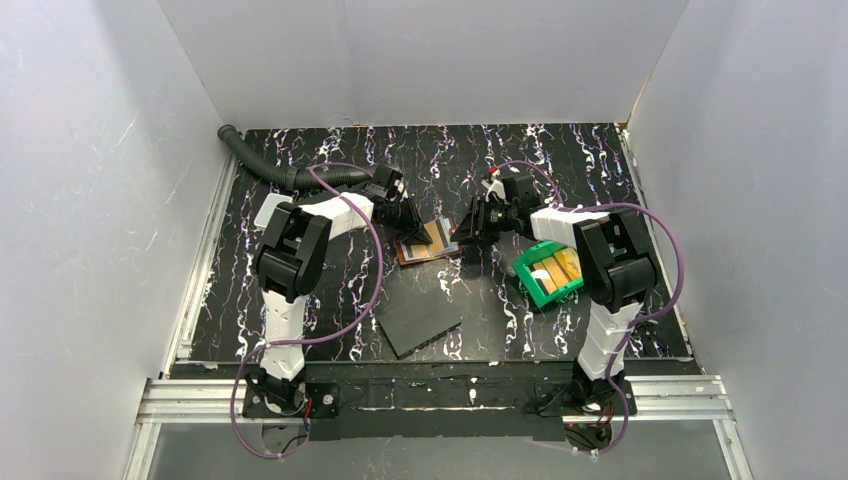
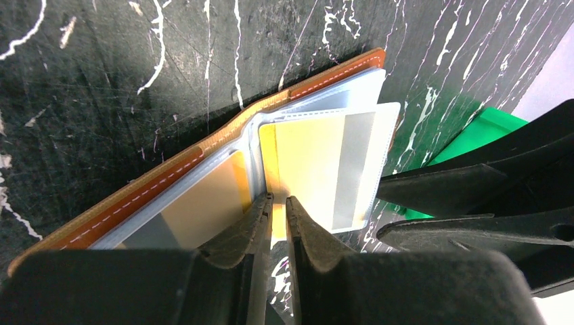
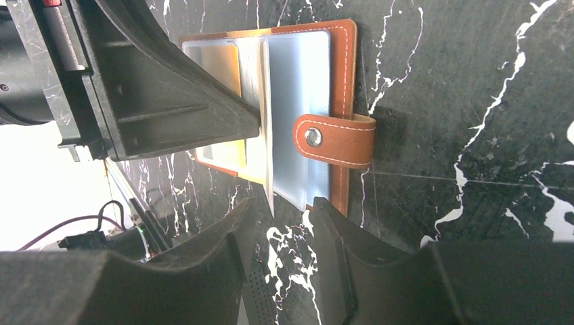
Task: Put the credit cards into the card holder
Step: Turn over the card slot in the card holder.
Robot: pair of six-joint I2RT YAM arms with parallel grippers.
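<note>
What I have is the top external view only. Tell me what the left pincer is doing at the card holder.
Observer: In the left wrist view, the left pincer is nearly closed on the edge of a yellow card that sits in a clear sleeve.
Operator: Give me the holder's state.
Observer: The card holder lies open. Its snap tab is unfastened and folded over a clear page.
Operator: Now report the right pincer.
Observer: The right pincer stands open at the holder's edge, fingers apart, gripping nothing.
</note>
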